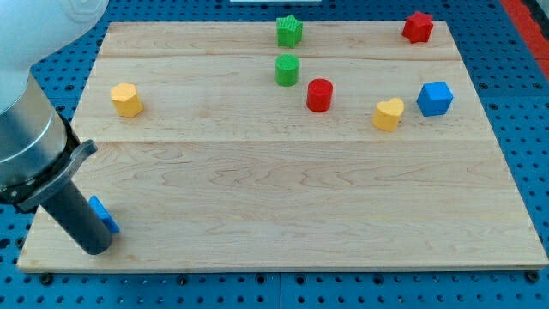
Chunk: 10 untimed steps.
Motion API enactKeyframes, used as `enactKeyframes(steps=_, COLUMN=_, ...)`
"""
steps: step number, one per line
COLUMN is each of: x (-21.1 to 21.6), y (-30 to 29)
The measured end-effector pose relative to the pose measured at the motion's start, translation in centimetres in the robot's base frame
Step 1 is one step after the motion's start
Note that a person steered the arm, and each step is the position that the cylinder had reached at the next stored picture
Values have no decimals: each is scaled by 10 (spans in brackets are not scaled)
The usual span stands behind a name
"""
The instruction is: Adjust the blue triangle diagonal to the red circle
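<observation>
The blue triangle [104,214] lies near the board's bottom left corner, mostly hidden behind my rod. My tip [94,249] rests on the board just left of and below it, touching or nearly touching it. The red circle [319,94] stands in the upper middle of the board, far to the right of the triangle and higher up.
A green circle [286,69] and a green star [289,31] stand above and left of the red circle. A yellow heart [388,114] and a blue cube [435,99] lie to its right. A red star [418,27] is at top right, a yellow hexagon [126,99] at left.
</observation>
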State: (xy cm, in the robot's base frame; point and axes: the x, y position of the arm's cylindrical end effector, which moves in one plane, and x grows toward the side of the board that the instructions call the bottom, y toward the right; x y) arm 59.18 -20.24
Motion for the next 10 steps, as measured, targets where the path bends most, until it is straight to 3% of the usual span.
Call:
enactKeyframes(steps=2, x=-22, y=57)
enactKeyframes(steps=10, x=-52, y=-15)
